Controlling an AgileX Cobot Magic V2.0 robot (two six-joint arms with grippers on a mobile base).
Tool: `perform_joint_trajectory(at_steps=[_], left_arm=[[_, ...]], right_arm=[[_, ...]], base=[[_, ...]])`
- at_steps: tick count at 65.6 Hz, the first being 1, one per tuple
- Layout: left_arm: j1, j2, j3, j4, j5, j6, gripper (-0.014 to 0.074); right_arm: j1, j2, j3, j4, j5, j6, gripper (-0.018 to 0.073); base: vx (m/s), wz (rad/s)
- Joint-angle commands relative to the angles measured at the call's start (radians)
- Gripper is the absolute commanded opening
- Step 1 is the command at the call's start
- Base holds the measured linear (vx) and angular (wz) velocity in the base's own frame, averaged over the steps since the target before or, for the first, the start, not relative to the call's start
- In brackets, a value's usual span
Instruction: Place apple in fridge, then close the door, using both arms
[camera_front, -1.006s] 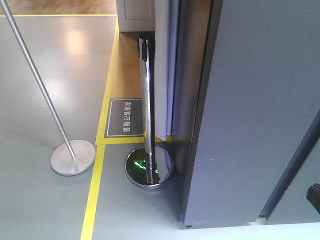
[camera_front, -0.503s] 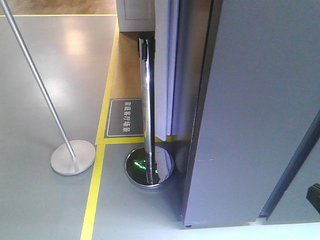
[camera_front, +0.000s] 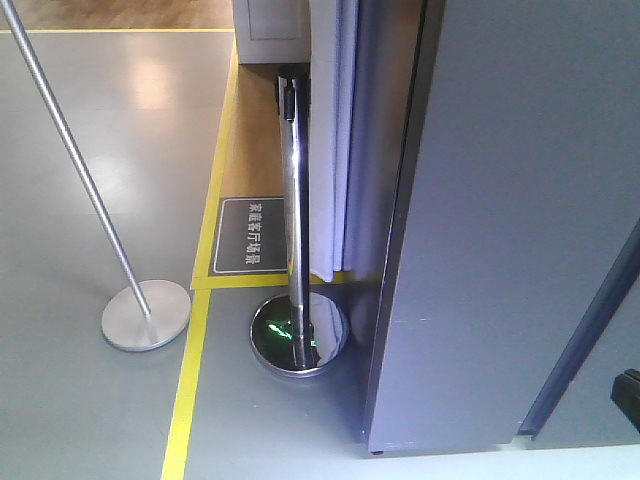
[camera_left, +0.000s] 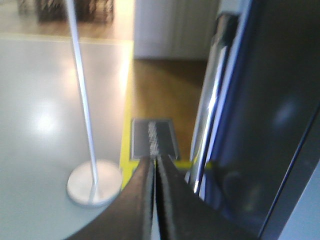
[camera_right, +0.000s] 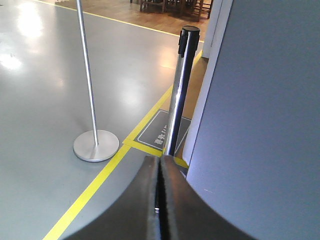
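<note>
We've got both sets of jaws pressed together and empty, left gripper (camera_left: 155, 170) and right gripper (camera_right: 159, 172), probably just parked. No apple anywhere in view. The fridge (camera_front: 500, 230) shows only its grey outside, right beside a chrome stanchion (camera_front: 293, 200).

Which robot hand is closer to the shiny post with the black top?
Left, probably. The shiny post looms close beside the left gripper; it stands farther ahead of the right gripper.

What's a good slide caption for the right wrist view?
Shut right gripper beside the grey fridge, facing two stanchion posts.
</note>
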Motion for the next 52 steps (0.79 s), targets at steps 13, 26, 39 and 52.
perform_joint_trajectory(at_steps=[13,26,39,52], left_arm=[[-0.009,-0.017,-0.018,0.013,-0.118,0.009,-0.0008],[0.011,-0.017,-0.018,0.020,-0.131,0.009,-0.0008],[0.040,-0.017,-0.018,0.020,-0.130,0.009,-0.0008],[0.041,-0.016,-0.019,0.020,-0.129,0.009,-0.0008]], right_arm=[[-0.005,0.010,-0.025,0.031,-0.053,-0.002,-0.0003],[-0.005,0.010,-0.025,0.031,-0.053,-0.002,-0.0003],[-0.005,0.010,-0.025,0.031,-0.053,-0.002,-0.0003],[-0.005,0.010,-0.025,0.031,-0.053,-0.002,-0.0003]], base=[[0.00,0.00],[0.00,0.00],[0.00,0.00],[0.00,0.00]])
